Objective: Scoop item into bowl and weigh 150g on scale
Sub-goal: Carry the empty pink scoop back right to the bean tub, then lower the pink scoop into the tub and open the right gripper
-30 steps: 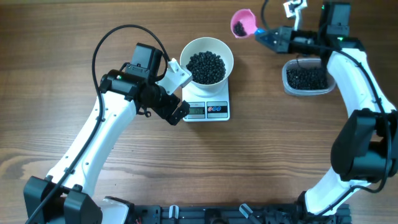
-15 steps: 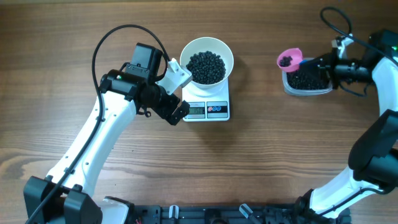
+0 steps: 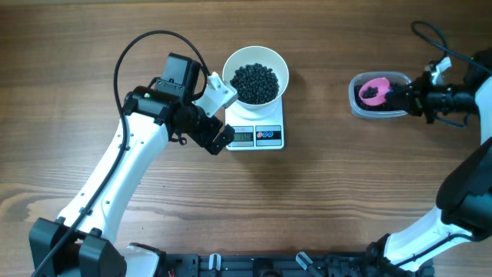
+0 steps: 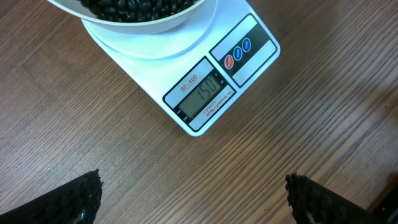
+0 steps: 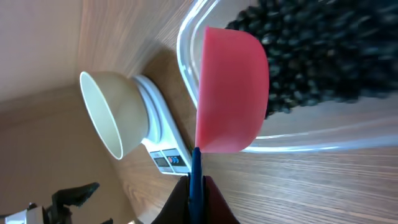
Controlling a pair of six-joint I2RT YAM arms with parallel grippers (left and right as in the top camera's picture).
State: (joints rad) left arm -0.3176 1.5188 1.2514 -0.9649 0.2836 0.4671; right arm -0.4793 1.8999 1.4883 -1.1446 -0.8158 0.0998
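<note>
A brown wood-grain counter (image 3: 323,200) fills the overhead view, with a black rail (image 3: 254,265) along its near edge; nothing of the room shows beyond it.

There is one white scale (image 3: 269,137), one white bowl (image 3: 284,73), one clear plastic tub (image 3: 377,115), one pink scoop (image 3: 373,91) and two arms. The bowl stands on the scale and holds a heap of black beans (image 3: 255,83). The scale's display (image 4: 208,92) reads 150, and beside it are three small round buttons, one red and two blue.

The tub sits well to the right of the scale with more beans inside. The scoop lies in it, carrying a few beans and covering part of the rest.

The right jaws are clamped on the scoop's blue handle (image 5: 195,180). The left jaws stand wide apart and empty, just left of the scale, with the white bracket (image 3: 219,92) near the bowl's rim.
</note>
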